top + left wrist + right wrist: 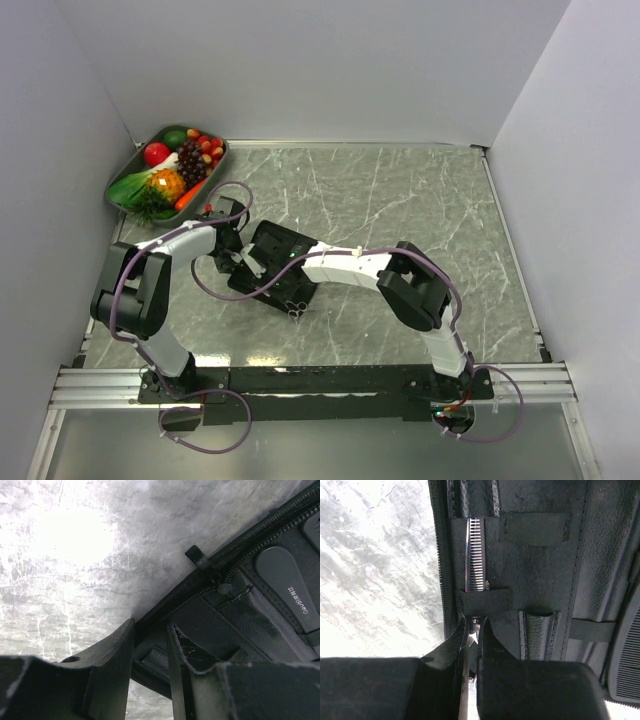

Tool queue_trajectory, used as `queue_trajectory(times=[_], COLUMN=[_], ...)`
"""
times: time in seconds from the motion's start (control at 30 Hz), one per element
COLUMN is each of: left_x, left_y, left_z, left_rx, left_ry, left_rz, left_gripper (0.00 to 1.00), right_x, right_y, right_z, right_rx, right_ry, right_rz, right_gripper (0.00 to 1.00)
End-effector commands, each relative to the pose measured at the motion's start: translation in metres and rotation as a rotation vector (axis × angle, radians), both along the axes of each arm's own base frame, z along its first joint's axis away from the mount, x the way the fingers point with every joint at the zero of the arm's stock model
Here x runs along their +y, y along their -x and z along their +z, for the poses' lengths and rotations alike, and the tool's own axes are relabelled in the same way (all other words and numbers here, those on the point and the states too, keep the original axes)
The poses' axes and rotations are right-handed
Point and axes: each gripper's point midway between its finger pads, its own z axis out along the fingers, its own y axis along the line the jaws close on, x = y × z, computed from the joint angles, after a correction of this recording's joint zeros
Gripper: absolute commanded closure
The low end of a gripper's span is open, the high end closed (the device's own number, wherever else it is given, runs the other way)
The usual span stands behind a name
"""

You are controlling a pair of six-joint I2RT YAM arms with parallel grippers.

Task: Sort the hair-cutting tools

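The black fabric pouch (272,248) lies open at the table's middle. Thinning scissors with a toothed silver blade (475,555) sit under the pouch's elastic bands by its zip edge. My right gripper (472,621) is shut on their lower part; in the top view it (287,278) is over the pouch's near end, where silver ring handles (297,311) stick out. My left gripper (151,625) straddles the pouch's zipped edge (200,592) and is part open; in the top view it (240,258) is at the pouch's left side. A black comb-like tool (290,587) sits in a pouch slot. Another comb (625,665) shows at the right.
A grey tray (125,170) of toy fruit and vegetables stands at the back left corner. White walls close the table on three sides. The marbled tabletop (420,210) stretches to the right of the pouch.
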Motion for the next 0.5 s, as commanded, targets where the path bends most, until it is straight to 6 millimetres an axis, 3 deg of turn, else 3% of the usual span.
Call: queue_trajectory(times=[0.0,0.27,0.47], left_x=[-0.041,-0.047,-0.052], left_y=[0.042,0.042,0.049], left_z=[-0.039,-0.04,-0.04], left_rx=[0.159,0.158,0.157], left_ry=[0.137,0.14,0.152], left_rz=[-0.046,-0.059,-0.062], left_gripper=[0.63,0.64,0.64], right_x=[-0.009,0.014,0.031], right_y=[0.0,-0.021,-0.032], right_z=[0.005,0.001,0.012], right_rx=[0.002,-0.113,-0.2], right_ry=[-0.005,-0.055,-0.133], right_rz=[-0.08,0.054,0.14], right_gripper=[1.0,1.0,1.0])
